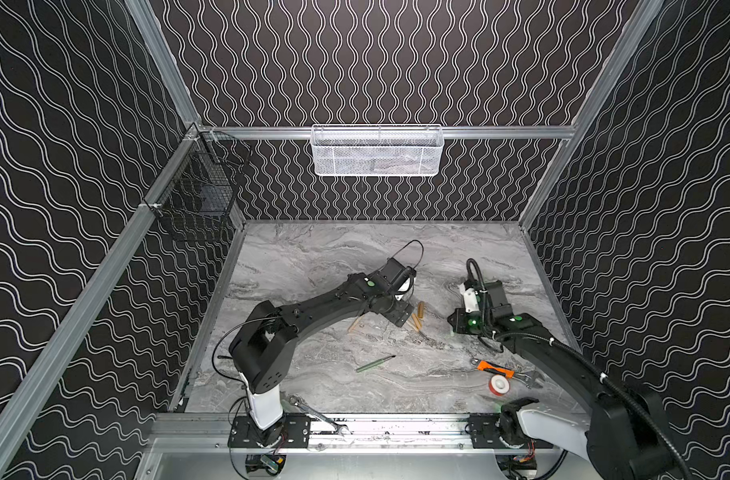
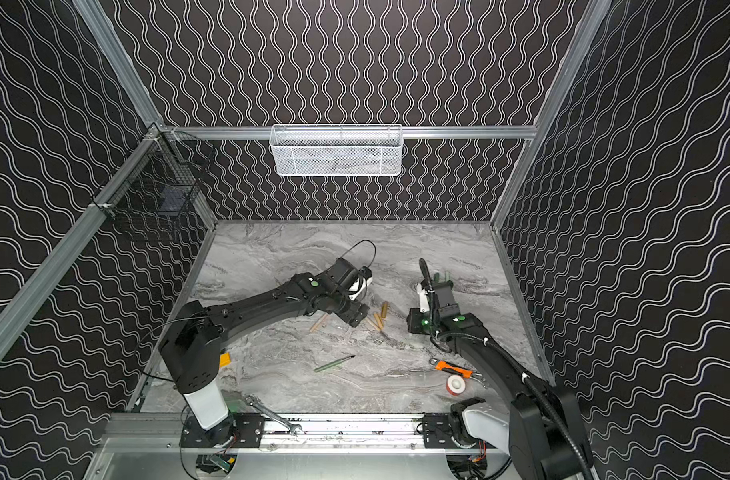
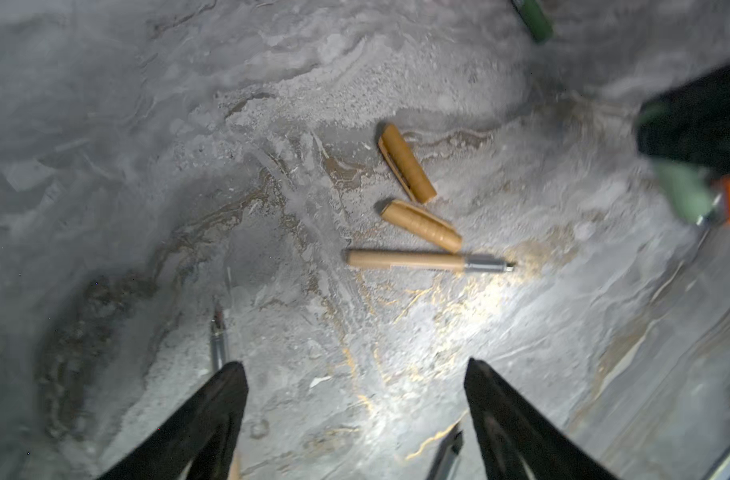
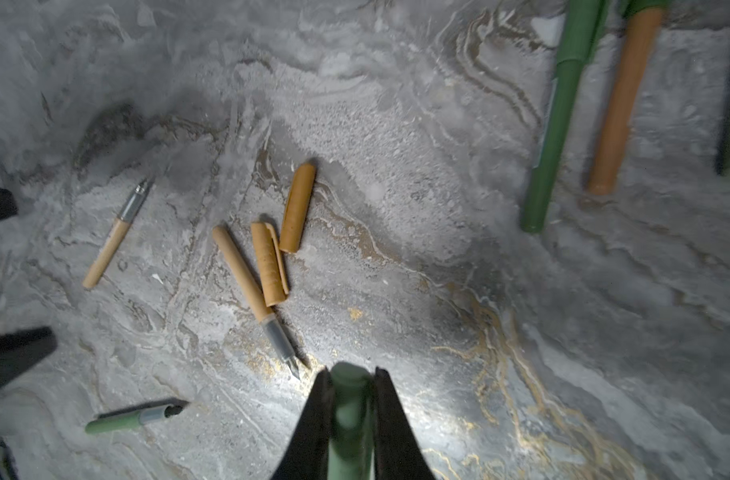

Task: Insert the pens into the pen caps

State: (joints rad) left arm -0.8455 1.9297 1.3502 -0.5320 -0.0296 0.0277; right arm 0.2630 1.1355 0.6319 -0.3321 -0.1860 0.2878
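Two tan caps lie loose on the marble table (image 3: 105, 166), ahead of the left claw (image 3: 355, 363). The nearer tan cap (image 3: 421, 226) rests against the uncapped tan pen (image 3: 409, 259) close to its grey grip. The farther tan cap (image 3: 406, 164) lies just past it, clear of the pen. The left claw is spread wide with nothing between its fingers (image 3: 213, 411), and it touches none of the three pieces. A second tan pen (image 4: 113, 237) lies just beside one of those fingers.

The right claw (image 4: 352, 374) is pressed together on a pale green cap (image 4: 350, 415), pinching it so that the rounded end pokes just past the fingertips. The tan pen's nib points toward that claw, near it but not touching.

An uncapped green pen (image 1: 374, 363) lies alone toward the front rail, well apart from both claws. Beyond the right claw, a long green pen (image 4: 558, 116) and a tan-barrelled pen (image 4: 616, 116) lie side by side.
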